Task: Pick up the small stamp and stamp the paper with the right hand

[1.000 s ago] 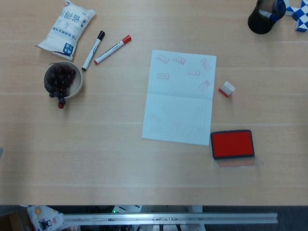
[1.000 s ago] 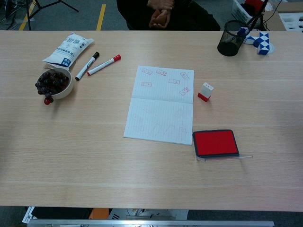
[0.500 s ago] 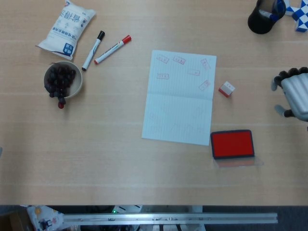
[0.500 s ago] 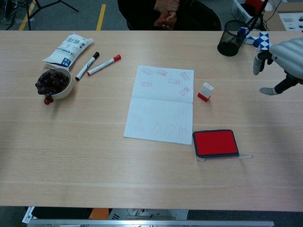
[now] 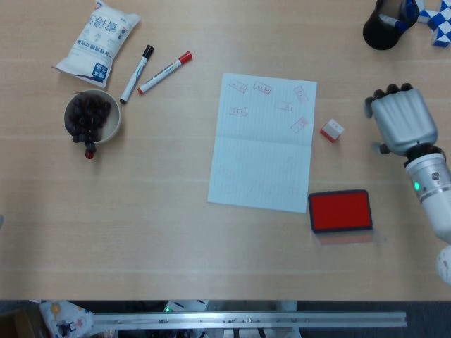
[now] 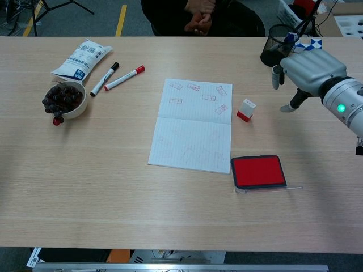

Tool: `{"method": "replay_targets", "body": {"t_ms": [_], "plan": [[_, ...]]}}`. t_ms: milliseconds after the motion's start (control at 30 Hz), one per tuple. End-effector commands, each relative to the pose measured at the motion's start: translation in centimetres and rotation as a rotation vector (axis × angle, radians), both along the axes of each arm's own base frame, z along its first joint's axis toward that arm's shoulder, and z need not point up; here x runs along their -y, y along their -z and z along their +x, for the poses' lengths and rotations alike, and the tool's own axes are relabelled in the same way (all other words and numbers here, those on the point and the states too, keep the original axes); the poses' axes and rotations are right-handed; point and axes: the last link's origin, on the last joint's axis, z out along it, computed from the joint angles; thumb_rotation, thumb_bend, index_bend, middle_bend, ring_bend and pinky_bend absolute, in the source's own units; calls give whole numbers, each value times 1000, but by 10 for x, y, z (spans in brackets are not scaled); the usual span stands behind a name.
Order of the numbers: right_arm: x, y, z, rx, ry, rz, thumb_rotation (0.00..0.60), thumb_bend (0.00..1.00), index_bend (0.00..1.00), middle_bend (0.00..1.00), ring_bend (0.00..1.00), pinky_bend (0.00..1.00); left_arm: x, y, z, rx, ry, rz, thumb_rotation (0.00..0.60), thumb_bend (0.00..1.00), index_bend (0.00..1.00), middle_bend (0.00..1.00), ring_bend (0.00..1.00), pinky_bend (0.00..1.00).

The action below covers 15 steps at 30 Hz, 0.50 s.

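While the paper point(image 5: 264, 143) is lying mid-table, the right hand point(image 5: 399, 120) is hovering empty with fingers apart near the table's right edge, bare wood separating it from the small stamp point(image 5: 332, 130) standing just beside the paper's right edge.

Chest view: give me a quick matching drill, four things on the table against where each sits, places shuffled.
Things:
1. stamp
2. ink pad
3. bowl
4. right hand

Places:
A. near side, by the paper's lower right corner
B. far left, below the white bag
C. above the table, right of the stamp, holding nothing
D. just off the paper's right edge

Pairs: 1-D, 2-A, 3-B, 4-C
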Motion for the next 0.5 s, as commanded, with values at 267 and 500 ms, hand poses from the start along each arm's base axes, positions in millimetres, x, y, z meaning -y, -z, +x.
{"method": "replay_targets", "body": {"t_ms": [267,500], "plan": [[15,31,6,-39,29,25,600,86,472,405,293,340,-2,0,-4,-4,-11,-6,600,174,104,107,177,98],[23,46,16,-47,24,38,600,86,472,402,289,341,-4,-1,-8,-6,-23,-6,600,175,104,107,177,98]]}}
